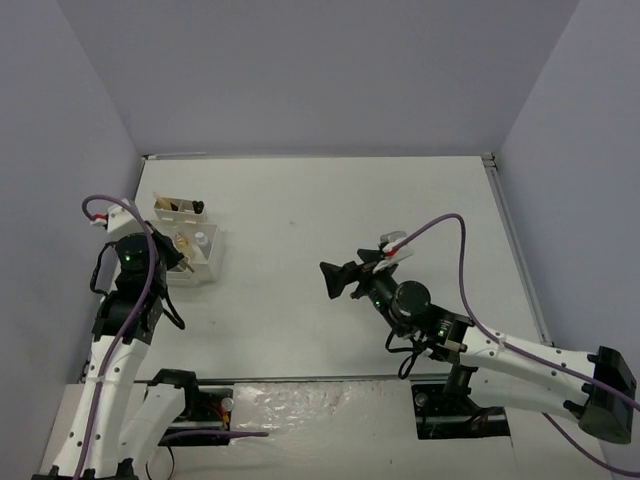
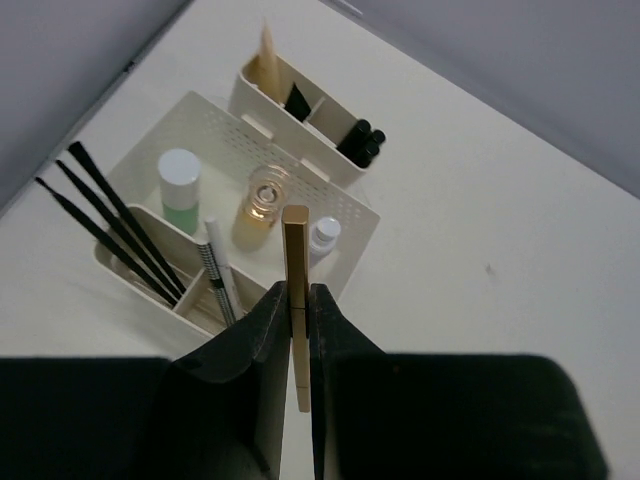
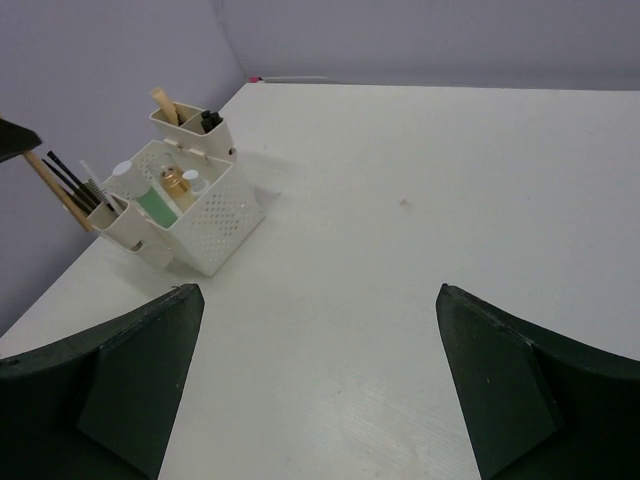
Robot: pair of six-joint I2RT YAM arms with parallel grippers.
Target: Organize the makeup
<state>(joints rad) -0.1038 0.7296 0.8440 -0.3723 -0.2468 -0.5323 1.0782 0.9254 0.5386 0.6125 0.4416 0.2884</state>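
**Makeup (image 2: 262, 205) sitting mostly in the tray, one stick in the left gripper**

The left gripper (image 2: 297, 296) is clamping a tan wooden stick (image 2: 295, 240) between its two fingers. The stick is standing out past the fingertips and is pointing toward the white tray (image 2: 225, 130), which is lying just ahead of this gripper and below it. The far end of the stick is not touching the tray but is hanging over it.

The rest of the makeup is resting inside the tray. Ahead of the left gripper and to its left, three thin black pencils (image 2: 110, 215) are leaning out of a near compartment. Beyond them a white-green bottle (image 2: 180, 185) is standing upright. Straight ahead of the fingertips, a bottle with a gold cap (image 2: 262, 200) and a small bottle with a white cap (image 2: 322, 235) are standing beside each other. In the farthest, narrow section, another tan stick (image 2: 265, 60) is sticking up on the left side, and short black tubes (image 2: 362, 142) are standing on the right side.

The right gripper (image 3: 318, 295) is holding nothing; its jaws are standing wide apart above the bare table (image 3: 400, 200). The tray with the makeup is lying well apart from it, far ahead and to its left.
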